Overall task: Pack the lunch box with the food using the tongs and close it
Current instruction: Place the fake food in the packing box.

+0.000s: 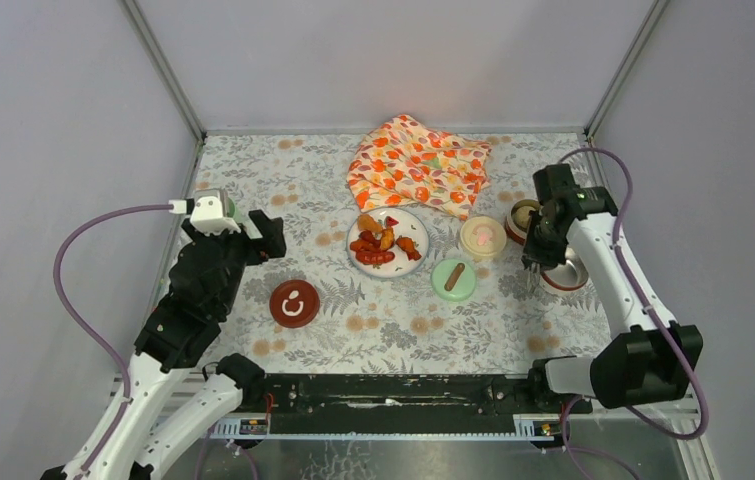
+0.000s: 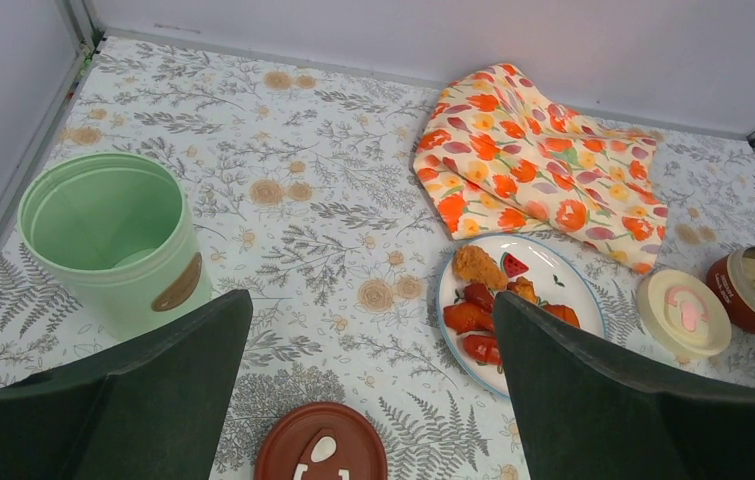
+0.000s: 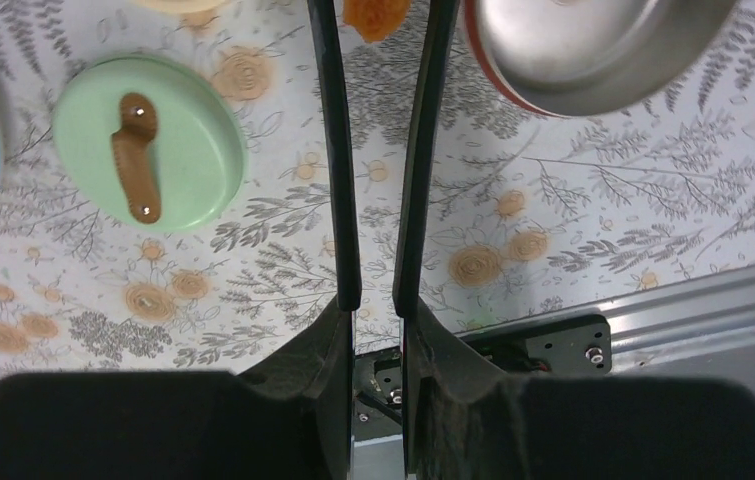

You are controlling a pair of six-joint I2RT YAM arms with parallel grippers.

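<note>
Your right jaws are clamped on the tongs [image 3: 338,180], whose two slim dark arms run straight ahead of them and pinch an orange-red fried chunk [image 3: 375,14] at the tips. Keep that squeeze even, I would say, and swing the tips right until the chunk hangs over the steel bowl [image 3: 593,40], just ahead and right of the jaws. Ease off only once it is inside the dark red rim. The bowl shows bare shiny steel where visible. The green lid [image 3: 148,145] lies ahead-left on the desk [image 3: 283,250]. Your left jaws stand wide open and hold nothing, with the mint-green pot [image 2: 113,235] ahead-left and the plate [image 2: 551,272] of chunks ahead-right.
</note>
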